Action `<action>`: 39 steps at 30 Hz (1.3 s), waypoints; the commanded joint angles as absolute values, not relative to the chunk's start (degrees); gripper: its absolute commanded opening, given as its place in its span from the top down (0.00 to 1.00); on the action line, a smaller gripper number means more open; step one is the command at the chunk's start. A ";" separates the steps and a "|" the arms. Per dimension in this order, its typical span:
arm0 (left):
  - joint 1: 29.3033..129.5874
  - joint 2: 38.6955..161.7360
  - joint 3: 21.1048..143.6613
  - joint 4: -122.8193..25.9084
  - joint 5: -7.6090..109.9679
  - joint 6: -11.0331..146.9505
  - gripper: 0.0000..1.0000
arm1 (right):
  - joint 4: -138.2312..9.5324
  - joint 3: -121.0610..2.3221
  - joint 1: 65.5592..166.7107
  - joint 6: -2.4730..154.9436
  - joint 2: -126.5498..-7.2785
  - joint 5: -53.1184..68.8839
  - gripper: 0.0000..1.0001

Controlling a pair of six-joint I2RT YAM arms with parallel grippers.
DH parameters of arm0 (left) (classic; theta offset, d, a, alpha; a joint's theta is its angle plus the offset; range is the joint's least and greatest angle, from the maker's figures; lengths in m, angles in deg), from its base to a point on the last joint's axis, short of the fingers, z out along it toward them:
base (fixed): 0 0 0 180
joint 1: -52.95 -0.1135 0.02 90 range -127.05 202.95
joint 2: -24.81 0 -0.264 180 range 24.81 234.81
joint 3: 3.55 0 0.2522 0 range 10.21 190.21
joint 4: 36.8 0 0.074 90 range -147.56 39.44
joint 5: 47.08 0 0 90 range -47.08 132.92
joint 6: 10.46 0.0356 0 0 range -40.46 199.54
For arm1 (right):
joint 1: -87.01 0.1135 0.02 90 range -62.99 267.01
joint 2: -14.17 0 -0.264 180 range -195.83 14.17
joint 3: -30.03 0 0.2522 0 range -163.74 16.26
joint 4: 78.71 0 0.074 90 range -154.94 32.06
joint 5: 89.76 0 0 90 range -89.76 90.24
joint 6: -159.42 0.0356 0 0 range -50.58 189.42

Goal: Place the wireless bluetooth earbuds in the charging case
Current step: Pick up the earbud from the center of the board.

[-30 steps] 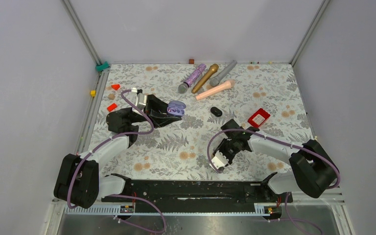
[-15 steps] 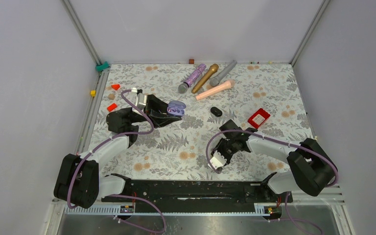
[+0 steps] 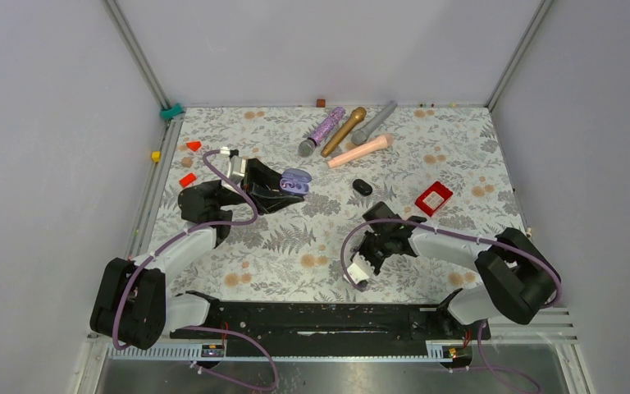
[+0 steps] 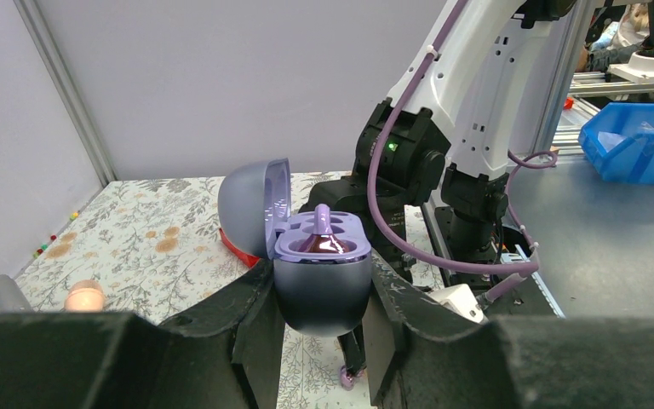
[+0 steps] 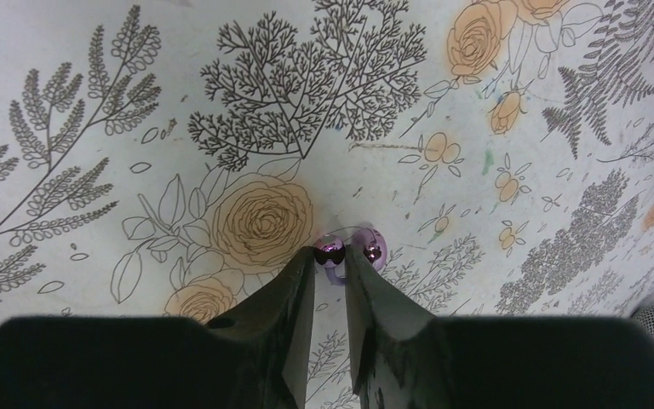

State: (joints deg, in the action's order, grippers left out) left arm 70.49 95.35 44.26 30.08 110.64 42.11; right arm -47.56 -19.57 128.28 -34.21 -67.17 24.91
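Note:
My left gripper (image 3: 289,185) is shut on the open purple charging case (image 3: 296,180) and holds it upright. In the left wrist view the case (image 4: 319,294) has one glossy purple earbud (image 4: 322,237) seated in it, stem up. My right gripper (image 5: 330,257) points down at the table, its jaws narrowed on a second purple earbud (image 5: 329,250). Another glossy purple bead (image 5: 374,247) sits just outside the right finger; I cannot tell if it is the same bud. That bud shows below the case in the left wrist view (image 4: 346,376). The black earbuds are out of view.
A closed black case (image 3: 362,187) and a red box (image 3: 433,198) lie beyond my right arm. Several microphones lie at the back: purple (image 3: 325,129), gold (image 3: 344,130), grey (image 3: 375,122) and pink (image 3: 360,151). Small red blocks (image 3: 187,179) lie left.
My right arm's wrist has shifted a little left. The left arm and the case have not moved.

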 commanded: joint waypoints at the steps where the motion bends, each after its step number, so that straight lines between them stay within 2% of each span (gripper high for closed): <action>1: 70.24 94.50 46.45 33.28 111.12 41.92 0.83 | -47.47 -20.99 129.65 -32.24 -68.90 25.57 0.77; 5: 70.26 94.78 46.60 33.27 111.16 41.75 0.83 | -47.46 -22.73 130.16 -26.70 -69.64 25.16 0.86; 11: 70.26 94.81 46.62 33.27 111.25 41.57 0.83 | -36.83 -38.60 130.66 4.03 -71.39 22.99 0.86; 16: 70.26 94.69 46.84 33.28 111.11 41.31 0.83 | -37.27 -44.93 130.63 25.53 -75.78 12.54 0.85; 20: 70.26 94.38 46.83 33.22 111.19 41.05 0.83 | -33.63 -51.31 130.47 38.33 -82.72 4.75 0.84; 27: 70.11 93.89 46.82 33.32 111.13 40.93 0.83 | -29.21 -55.14 130.37 54.54 -89.32 4.14 0.83; 33: 69.88 94.06 46.77 33.37 111.17 40.91 0.84 | -29.46 -54.97 130.26 55.79 -87.52 7.58 0.69; 37: 69.75 94.15 46.81 33.29 111.17 40.93 0.84 | -31.49 -53.14 130.31 52.98 -83.82 8.06 0.55; 39: 69.81 94.11 46.86 33.32 111.17 40.81 0.84 | -32.31 -52.28 130.09 51.11 -81.93 8.18 0.52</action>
State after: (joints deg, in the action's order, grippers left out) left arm 70.11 95.35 44.39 30.13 110.66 41.28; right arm -30.92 -52.70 130.19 52.91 -87.96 6.85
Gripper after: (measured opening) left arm 0.336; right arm 0.462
